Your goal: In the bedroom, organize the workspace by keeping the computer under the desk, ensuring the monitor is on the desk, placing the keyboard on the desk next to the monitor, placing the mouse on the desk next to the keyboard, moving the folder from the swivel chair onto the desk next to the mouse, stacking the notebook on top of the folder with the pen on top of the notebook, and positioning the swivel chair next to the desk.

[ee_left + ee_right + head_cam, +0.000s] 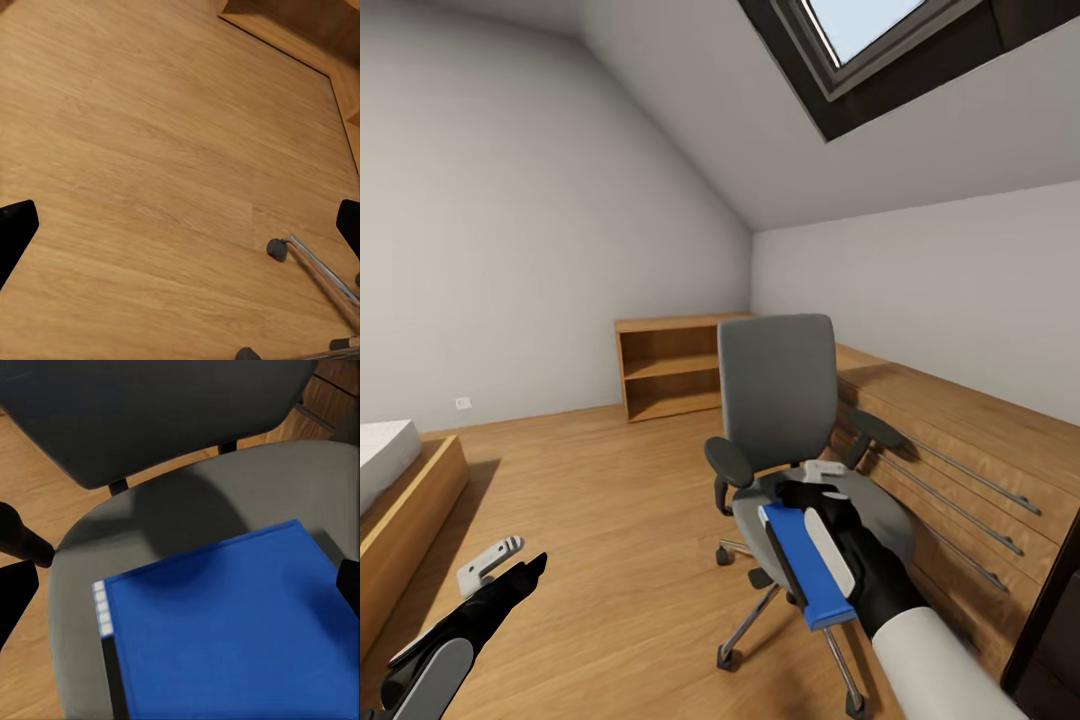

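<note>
The grey swivel chair point(777, 400) stands in the middle of the wooden floor with its back to the far wall. Over its seat point(247, 487) is the bright blue folder point(807, 567), which looks tilted in the head view. My right gripper point(810, 505) is right at the folder. In the right wrist view the black fingertips point(15, 592) sit far apart at the frame's edges, open, with the folder's face point(225, 622) between them. My left gripper point(510, 565) hangs open low over bare floor. Several chair casters are in the left wrist view.
A low wooden drawer cabinet point(960, 450) runs along the right wall just beside the chair. An open wooden shelf point(670, 375) stands at the far wall. A bed on a wooden frame point(400, 490) sits at the left. Bare floor point(590, 480) lies between bed and chair.
</note>
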`<state>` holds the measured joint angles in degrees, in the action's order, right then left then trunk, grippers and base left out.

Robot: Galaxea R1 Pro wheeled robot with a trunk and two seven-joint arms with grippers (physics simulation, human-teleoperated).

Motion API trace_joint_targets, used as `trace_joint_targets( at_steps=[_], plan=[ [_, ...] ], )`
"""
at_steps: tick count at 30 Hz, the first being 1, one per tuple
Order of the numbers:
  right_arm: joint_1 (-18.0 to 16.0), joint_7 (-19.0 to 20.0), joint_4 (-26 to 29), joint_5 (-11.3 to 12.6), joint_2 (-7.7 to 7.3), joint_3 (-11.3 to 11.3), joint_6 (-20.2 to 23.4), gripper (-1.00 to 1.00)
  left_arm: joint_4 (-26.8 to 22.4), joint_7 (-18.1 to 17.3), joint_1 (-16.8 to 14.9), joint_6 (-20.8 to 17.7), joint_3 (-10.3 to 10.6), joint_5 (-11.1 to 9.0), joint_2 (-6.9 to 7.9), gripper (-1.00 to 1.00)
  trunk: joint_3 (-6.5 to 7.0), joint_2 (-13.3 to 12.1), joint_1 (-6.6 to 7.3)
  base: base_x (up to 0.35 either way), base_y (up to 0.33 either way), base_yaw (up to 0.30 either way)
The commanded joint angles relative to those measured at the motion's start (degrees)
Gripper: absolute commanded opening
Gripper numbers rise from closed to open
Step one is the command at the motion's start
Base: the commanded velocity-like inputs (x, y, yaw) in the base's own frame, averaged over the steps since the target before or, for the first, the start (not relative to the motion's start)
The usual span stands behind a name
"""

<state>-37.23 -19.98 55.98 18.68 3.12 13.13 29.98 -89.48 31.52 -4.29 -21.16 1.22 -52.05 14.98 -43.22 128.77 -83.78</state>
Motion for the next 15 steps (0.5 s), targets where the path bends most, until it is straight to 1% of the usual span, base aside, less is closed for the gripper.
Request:
trace_joint_targets(
  at_steps=[1, 5, 15],
  plan=[
    [0.3, -1.1, 0.9, 1.0, -0.03, 0.1, 0.3, 1.00, -0.1, 0.5, 0.0, -0.1, 0.1, -0.4, 0.05, 1.00, -0.06, 0.0, 0.01, 0.000, 0.000, 0.020],
    [0.8, -1.7, 1.8, 2.2, -0.10, 0.1, 0.4, 1.00, -0.1, 0.5, 0.0, -0.1, 0.1, -0.4, 0.05, 1.00, -0.04, 0.0, 0.01, 0.000, 0.000, 0.012],
    [1.0, -2.0, 2.4, 3.0, 0.13, 0.1, 0.3, 1.00, -0.1, 0.5, 0.0, -0.1, 0.1, -0.4, 0.05, 1.00, -0.03, 0.0, 0.01, 0.000, 0.000, 0.002]
  ],
)
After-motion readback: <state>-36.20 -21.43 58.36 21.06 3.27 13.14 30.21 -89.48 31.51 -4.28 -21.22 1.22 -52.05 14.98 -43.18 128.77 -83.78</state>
